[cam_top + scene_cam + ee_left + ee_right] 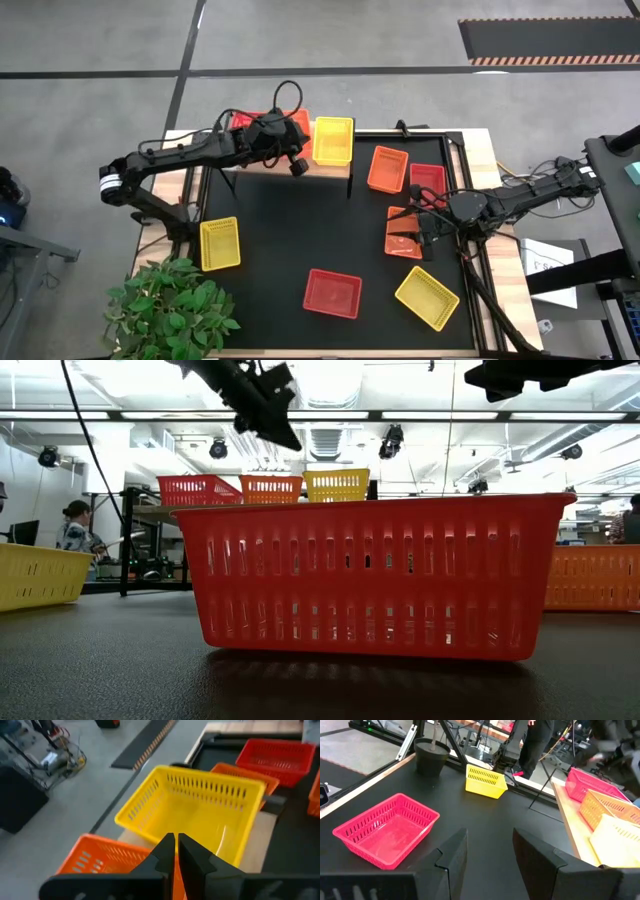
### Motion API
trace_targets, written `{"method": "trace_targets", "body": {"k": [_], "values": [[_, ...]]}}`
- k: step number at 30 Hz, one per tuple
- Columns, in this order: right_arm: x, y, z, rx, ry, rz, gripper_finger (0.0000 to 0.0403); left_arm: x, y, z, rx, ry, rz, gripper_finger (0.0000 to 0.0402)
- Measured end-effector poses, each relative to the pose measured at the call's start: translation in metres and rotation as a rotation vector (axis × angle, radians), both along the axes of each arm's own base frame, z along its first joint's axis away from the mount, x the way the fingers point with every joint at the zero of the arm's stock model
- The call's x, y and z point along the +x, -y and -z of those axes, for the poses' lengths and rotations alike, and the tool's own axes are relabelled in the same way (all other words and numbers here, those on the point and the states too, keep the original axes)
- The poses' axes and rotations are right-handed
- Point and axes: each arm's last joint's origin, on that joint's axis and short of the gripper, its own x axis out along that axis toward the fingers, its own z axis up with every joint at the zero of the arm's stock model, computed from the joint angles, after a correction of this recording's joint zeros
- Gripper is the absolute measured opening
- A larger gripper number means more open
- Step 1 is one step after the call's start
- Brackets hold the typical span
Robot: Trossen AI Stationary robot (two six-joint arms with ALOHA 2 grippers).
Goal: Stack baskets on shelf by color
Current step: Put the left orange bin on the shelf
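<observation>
The wooden shelf (330, 173) stands at the mat's far left and carries a red basket (246, 121), an orange basket (297, 123) and a yellow basket (333, 140) side by side. My left gripper (298, 167) hangs shut above the shelf's near edge, and in its wrist view (176, 842) it is between the orange basket (97, 857) and the yellow basket (200, 815). My right gripper (420, 238) is open above an orange basket (403, 232) on the mat's right part. Its wrist view (490, 850) shows only bare mat between the fingers.
Loose baskets rest bottom-down on the black mat: yellow (220, 243) at the left, red (332, 292) near the front, yellow (427, 297) at the near right, orange (387, 168) and red (428, 180) at the far right. A potted plant (165, 305) stands at the near left corner.
</observation>
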Motion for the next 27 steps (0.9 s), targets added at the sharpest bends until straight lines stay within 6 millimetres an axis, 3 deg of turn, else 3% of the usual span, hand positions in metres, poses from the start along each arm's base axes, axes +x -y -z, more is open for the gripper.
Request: {"method": "trace_targets", "body": {"k": [6, 18, 27], "values": [[0.000, 0.000, 0.001, -0.002, -0.008, 0.000, 0.0150, 0.009, -0.010, 0.015, -0.019, -0.047, -0.020, 0.0006], [0.000, 0.000, 0.001, -0.001, -0.007, 0.000, 0.0150, 0.004, -0.006, 0.026, -0.104, -0.132, -0.048, 0.0006], [0.000, 0.000, 0.001, 0.006, -0.008, 0.002, 0.0150, -0.003, 0.000, 0.012, -0.114, -0.115, -0.045, 0.0006]]}}
